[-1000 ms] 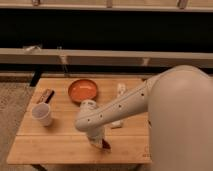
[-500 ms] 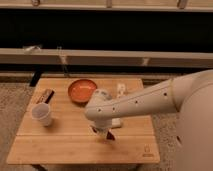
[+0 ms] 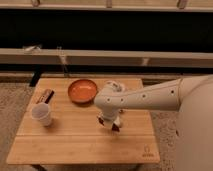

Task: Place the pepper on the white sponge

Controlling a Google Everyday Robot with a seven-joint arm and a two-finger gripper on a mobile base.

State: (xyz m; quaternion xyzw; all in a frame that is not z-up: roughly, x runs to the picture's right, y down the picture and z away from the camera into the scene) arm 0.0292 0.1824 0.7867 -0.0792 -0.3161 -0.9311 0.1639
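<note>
Comes in from the near edge of the tabletop (image 3: pixel 75 142) with the gripper (image 3: pixel 108 122) clamped on the pepper (image 3: pixel 115 127), now hangs at the left edge of the white sponge (image 3: pixel 120 120), leaving, seemingly, only a short rightward shift and release.

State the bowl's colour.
The bowl is orange, per the camera view; the pincer hangs near it over the table.
</note>
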